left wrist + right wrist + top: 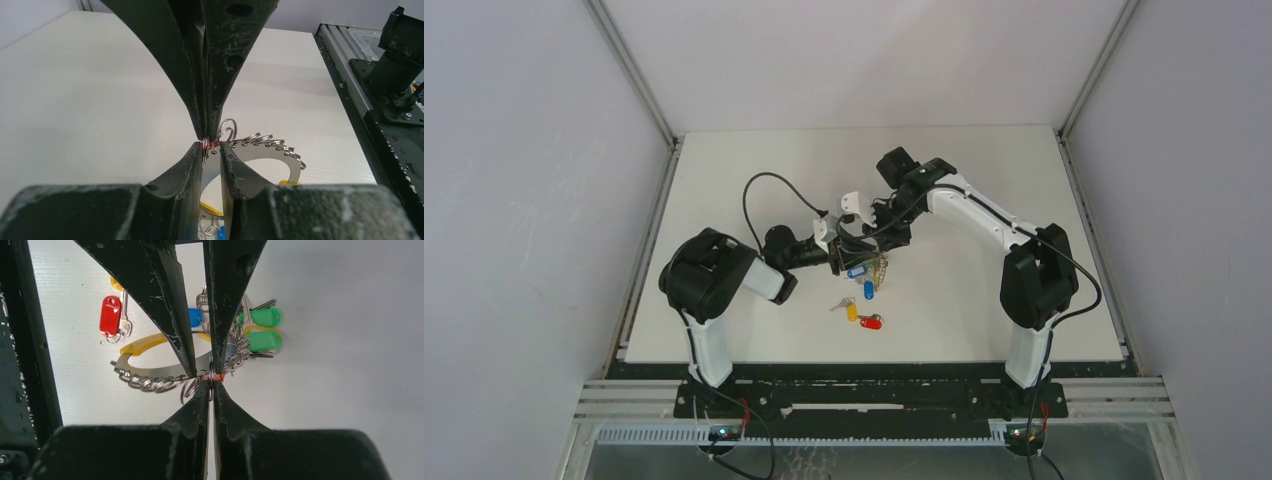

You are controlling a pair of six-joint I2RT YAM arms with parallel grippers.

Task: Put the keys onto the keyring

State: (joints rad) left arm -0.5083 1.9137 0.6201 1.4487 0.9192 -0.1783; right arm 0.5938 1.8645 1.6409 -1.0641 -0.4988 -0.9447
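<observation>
Right gripper [211,382]: black fingers pressed together on a small silver wire loop at the edge of the keyring [150,371], a silver metal crescent band strung with small rings. Left gripper [212,149]: tips meet the right's nose to nose, narrowly parted around the same band. A red speck sits at the pinch point; what it is cannot be made out. Carried on the keyring, held at mid-table: two green oval plastic tags [265,317], two blue tags [195,317], silver keys partly hidden behind the fingers, an orange-yellow curved strip [142,344]. Loose on the white table [754,180], on the near side of the keyring: red-tagged silver key [871,322] and yellow-tagged silver key [851,311], just beside each other. In the right wrist view a finger hides most of the yellow one.
</observation>
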